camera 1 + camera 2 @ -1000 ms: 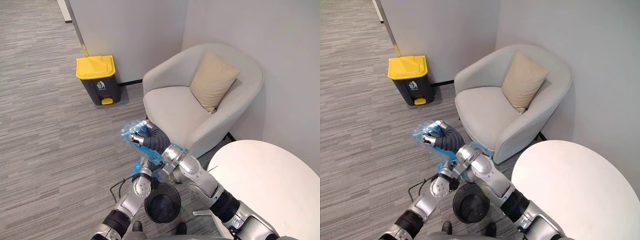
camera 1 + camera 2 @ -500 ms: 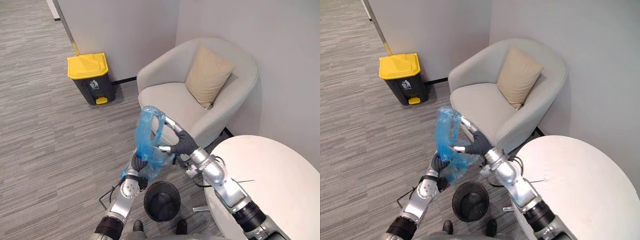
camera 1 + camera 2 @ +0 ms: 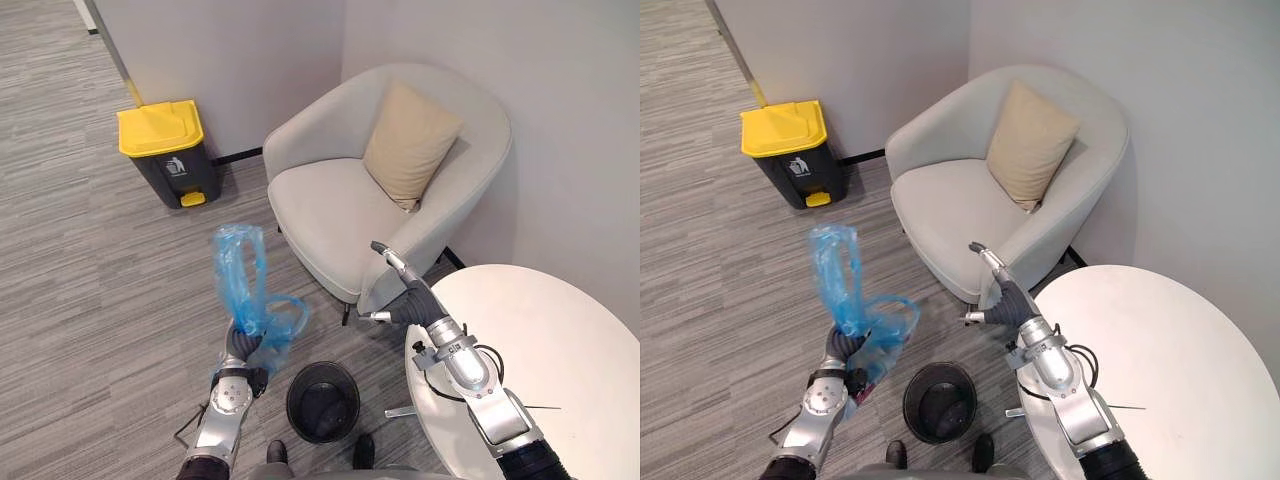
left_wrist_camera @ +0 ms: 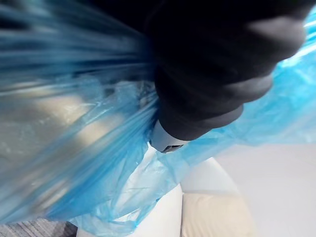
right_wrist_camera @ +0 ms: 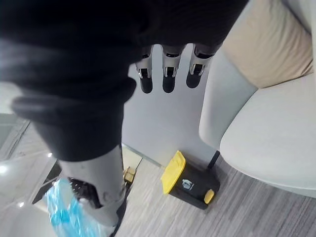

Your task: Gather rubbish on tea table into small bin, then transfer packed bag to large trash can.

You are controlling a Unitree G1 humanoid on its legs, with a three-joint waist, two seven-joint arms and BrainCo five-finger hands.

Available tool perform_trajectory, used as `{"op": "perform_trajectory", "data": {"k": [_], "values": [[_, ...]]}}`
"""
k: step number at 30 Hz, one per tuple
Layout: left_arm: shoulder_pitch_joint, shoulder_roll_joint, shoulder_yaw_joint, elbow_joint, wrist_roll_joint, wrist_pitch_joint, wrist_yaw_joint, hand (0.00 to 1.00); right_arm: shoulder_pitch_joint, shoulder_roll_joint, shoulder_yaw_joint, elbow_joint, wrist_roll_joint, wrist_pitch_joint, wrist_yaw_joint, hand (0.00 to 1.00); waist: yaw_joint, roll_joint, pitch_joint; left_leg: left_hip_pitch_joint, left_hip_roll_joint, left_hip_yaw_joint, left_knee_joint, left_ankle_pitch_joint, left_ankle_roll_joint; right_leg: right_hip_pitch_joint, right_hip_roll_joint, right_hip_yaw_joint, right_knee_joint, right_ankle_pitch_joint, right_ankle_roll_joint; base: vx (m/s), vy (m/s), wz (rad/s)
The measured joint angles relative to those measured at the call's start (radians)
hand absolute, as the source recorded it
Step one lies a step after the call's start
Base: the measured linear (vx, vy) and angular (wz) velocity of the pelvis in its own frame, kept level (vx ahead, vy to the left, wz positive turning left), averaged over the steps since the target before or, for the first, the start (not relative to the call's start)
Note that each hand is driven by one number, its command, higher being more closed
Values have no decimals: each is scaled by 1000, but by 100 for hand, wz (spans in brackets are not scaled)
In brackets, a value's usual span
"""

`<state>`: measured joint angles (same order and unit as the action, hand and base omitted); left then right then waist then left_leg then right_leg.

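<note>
Blue film, thin and crinkly: the bag [image 3: 240, 290] is in the left hand [image 3: 243, 348], which is clenched round its gathered middle. A loose loop stands above the grip and a fuller bunch hangs beside it. The bag is over the grey floor, just beside the small black bin [image 3: 291, 398] and well apart from the yellow-lidded trash can [image 3: 165, 150] by the wall. The right hand [image 3: 408, 298] is released, fingers straight, holding nothing, between the armchair [image 3: 330, 200] and the round white table [image 3: 545, 335]. The bag looks light, soft and probably slippery, so it should sag and swing. The bunched neck seems the safest hold; a pinch on 1 thin layer could tear or slide.
</note>
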<state>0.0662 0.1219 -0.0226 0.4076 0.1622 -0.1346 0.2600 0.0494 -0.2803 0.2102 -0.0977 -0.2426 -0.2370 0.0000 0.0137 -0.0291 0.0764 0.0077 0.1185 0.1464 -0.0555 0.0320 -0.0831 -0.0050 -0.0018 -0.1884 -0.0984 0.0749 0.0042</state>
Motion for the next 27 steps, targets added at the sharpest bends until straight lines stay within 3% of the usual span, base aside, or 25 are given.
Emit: {"op": "perform_trajectory", "data": {"k": [4,10,27], "values": [[13,-2,55,46,-19,3,-23,100,52,102,-127,176,54,21,-2,0,-1,7,4,0,-3,1,-1,-2,-1,-1,2,-1,0,-2,3,0,0,0],[55,-1,97,120,-53,11,-70,100,80,164,-242,392,165,67,-19,0,-3,20,8,0,-9,1,-7,-3,0,-4,-2,-1,-1,-2,4,2,5,0],[86,-3,111,313,-70,21,-128,100,88,195,-247,636,193,92,-22,0,-3,22,7,7,-17,-4,-6,-3,1,-2,-15,-5,-5,-1,6,0,0,0]]}}
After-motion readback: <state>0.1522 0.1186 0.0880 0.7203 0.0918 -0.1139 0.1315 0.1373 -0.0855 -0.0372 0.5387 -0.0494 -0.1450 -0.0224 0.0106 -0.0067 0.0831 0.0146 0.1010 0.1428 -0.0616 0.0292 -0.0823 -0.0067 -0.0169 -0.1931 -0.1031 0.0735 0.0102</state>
